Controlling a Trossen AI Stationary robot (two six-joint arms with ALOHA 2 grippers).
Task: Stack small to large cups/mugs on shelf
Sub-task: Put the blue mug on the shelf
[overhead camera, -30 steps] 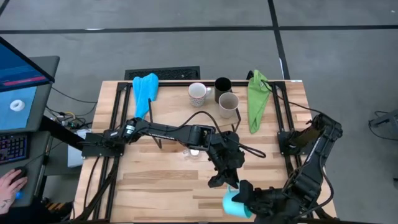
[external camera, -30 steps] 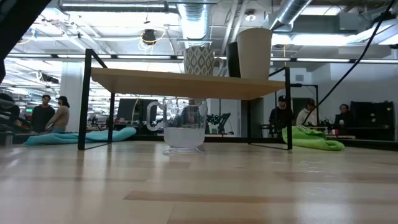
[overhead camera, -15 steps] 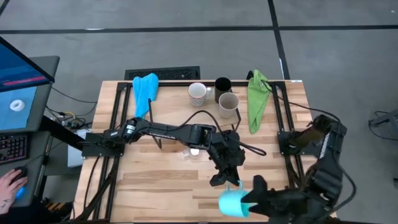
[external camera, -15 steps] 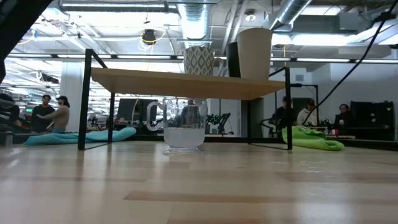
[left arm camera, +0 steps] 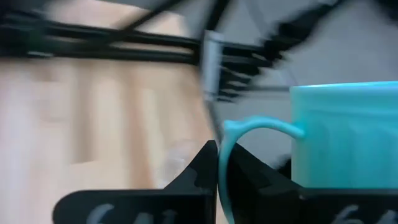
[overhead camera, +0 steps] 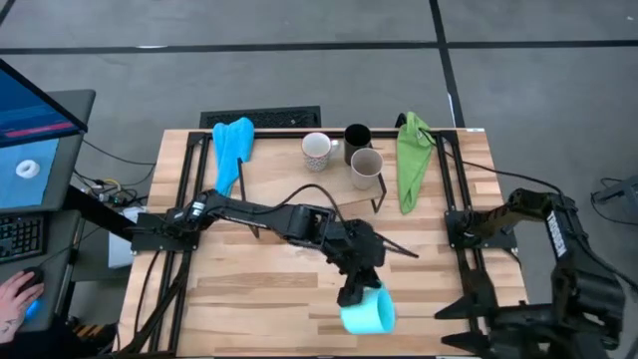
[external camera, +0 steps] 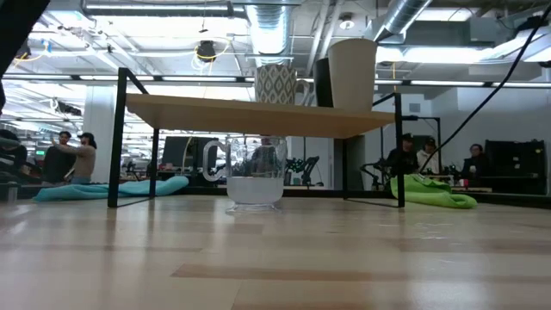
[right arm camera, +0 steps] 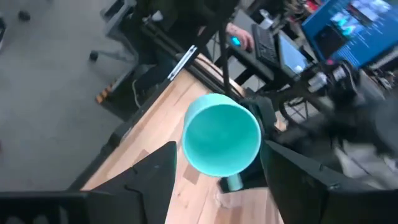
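We see a desk (overhead camera: pixel 249 289) of pale, smooth wooden planks with a soft sheen in the low view. The shelf (external camera: pixel 250 114) is a light wooden board on thin black matt metal legs. The turquoise mug (overhead camera: pixel 367 315) looks smooth and slightly glossy. A clear glass (external camera: pixel 255 181) gleams. The blue cloth (overhead camera: pixel 232 145) and green cloth (overhead camera: pixel 413 158) lie soft and crumpled.

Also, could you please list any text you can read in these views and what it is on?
"C": a large pale letter, as it seems, on a dark panel in the room behind the table.
Pale marks on the left gripper: too blurred to read.
Monitor beside the table: text too small to read.
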